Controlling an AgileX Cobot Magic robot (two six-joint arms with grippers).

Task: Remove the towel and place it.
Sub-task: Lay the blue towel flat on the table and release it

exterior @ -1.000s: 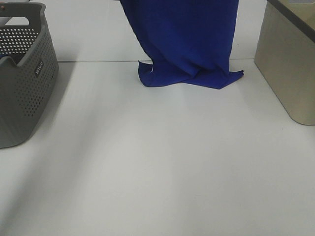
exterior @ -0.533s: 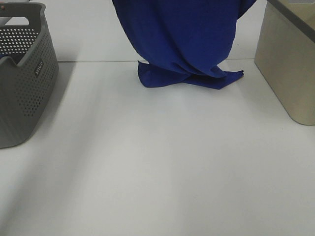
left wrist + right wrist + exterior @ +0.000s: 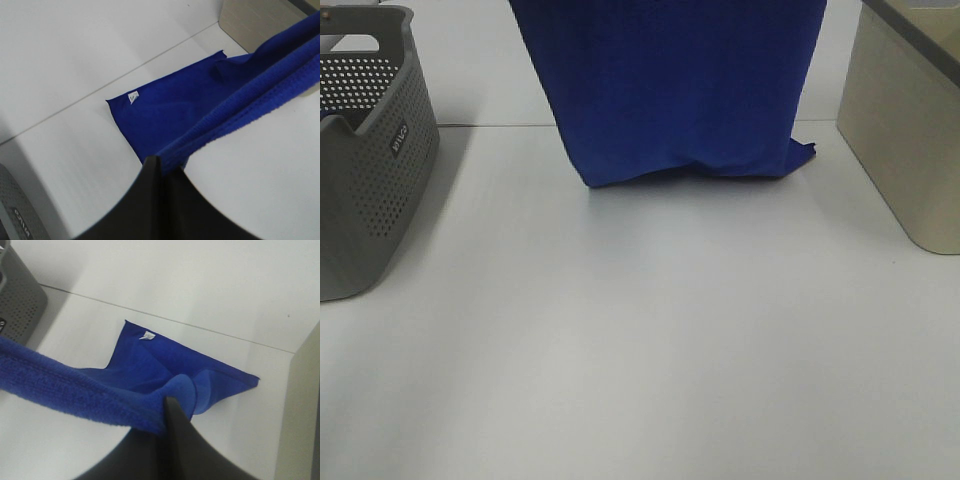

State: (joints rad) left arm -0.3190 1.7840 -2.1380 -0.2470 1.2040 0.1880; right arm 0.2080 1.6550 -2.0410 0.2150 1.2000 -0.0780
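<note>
A broad stretch of white tabletop [image 3: 640,350] is seen between the grey perforated basket [image 3: 375,170] at the left edge of the high view and the beige bin [image 3: 905,130] at the right edge. A thin seam [image 3: 490,125] is noted running across the surface farther back. The towel [image 3: 680,90] is hung as a wide royal-blue curtain in the middle, apart from both containers. Its upper part is cut off by the top of the frame, and its lower end is laid on the tabletop. In the wrist views that lower end is seen spread flat, with a small white tag [image 3: 133,97] at one corner. The top hem is stretched between the two grippers. The left gripper [image 3: 159,162] is closed, its black fingers pinched on one end of the hem. The right gripper [image 3: 169,402] is likewise clamped on the other end. The cloth is plush and finely ribbed. The basket wall is pierced with small round holes. The bin is smooth-sided, with rounded corners and a dark rim.
</note>
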